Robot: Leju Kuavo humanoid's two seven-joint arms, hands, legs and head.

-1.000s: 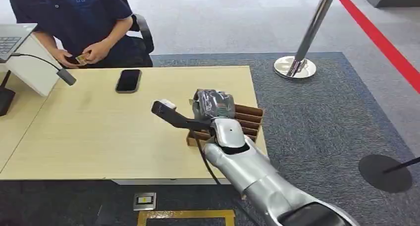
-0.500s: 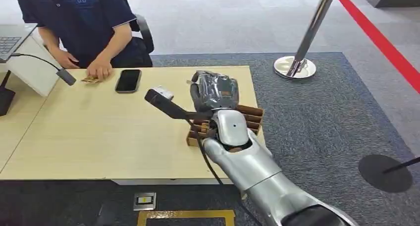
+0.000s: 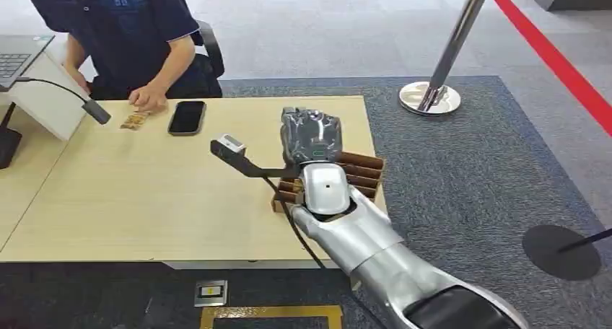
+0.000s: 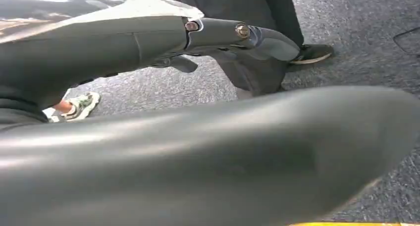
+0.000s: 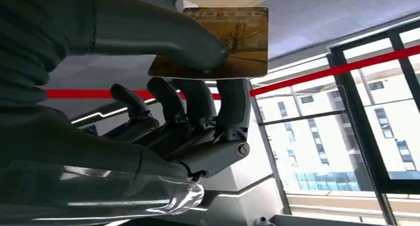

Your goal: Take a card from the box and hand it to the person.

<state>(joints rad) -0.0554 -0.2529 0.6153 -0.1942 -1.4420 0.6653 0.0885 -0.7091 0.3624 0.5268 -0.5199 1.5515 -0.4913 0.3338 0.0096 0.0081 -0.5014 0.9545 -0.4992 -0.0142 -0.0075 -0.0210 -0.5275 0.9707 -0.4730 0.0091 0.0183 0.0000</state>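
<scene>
My right hand (image 3: 310, 136) is raised over the far end of the cardboard box (image 3: 364, 172), which sits at the right edge of the light wooden table (image 3: 144, 199), about three o'clock from the table's middle. In the right wrist view my thumb (image 5: 163, 35) presses a brownish card (image 5: 233, 42) printed with a bare tree against my dark fingers (image 5: 233, 107), so this hand grips the card; from my head I see only the grey back of the hand, and the card is hidden there. The box shows brown slotted dividers beside and behind my wrist. A black stalk with a small white-topped camera (image 3: 231, 145) juts from my forearm toward nine o'clock. My left hand (image 4: 237, 35) hangs low beside me over grey carpet, and I cannot tell from the wrist view whether its fingers are closed or apart, though nothing shows in it. At eleven o'clock across the table sits a person in a dark blue polo shirt (image 3: 126, 26), whose hand (image 3: 149, 97) rests on the tabletop just beside a small brownish card (image 3: 133, 120) lying flat. A black phone (image 3: 187, 117) lies at three o'clock from that card. A chrome stanchion post (image 3: 447, 55) with a red belt stands on the carpet at two o'clock.
</scene>
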